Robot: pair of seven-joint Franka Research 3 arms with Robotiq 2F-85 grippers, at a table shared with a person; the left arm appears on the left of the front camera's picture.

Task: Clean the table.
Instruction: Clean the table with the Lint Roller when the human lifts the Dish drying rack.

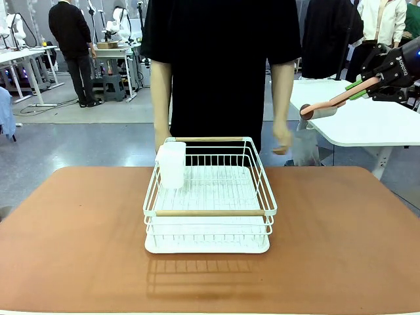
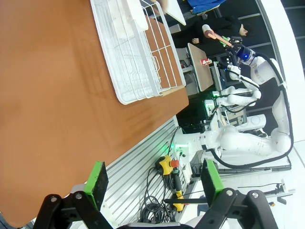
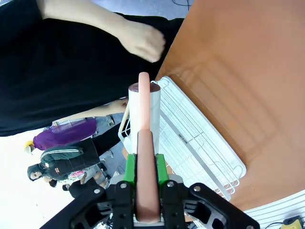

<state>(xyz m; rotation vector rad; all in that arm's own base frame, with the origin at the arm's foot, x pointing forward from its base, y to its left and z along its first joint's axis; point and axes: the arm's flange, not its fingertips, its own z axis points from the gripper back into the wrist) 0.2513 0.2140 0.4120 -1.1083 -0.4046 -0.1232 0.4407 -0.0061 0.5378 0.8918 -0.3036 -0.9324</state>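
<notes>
1. The right claw (image 3: 145, 167) is clenched on the pink handle of what looks like a lint roller (image 3: 141, 109). The roll juts well past its tips, so pressing down could twist it loose.
2. The person's hand (image 3: 143, 43) hangs just beyond the roll, and a descent could strike it.
3. Off to the side, the rack (image 1: 210, 213) and cup (image 1: 172, 164) could snag the roller.
4. The bench (image 1: 79, 230) lies well beneath, untouched. The left claw (image 2: 155, 179) hangs released and empty over its near edge.
</notes>
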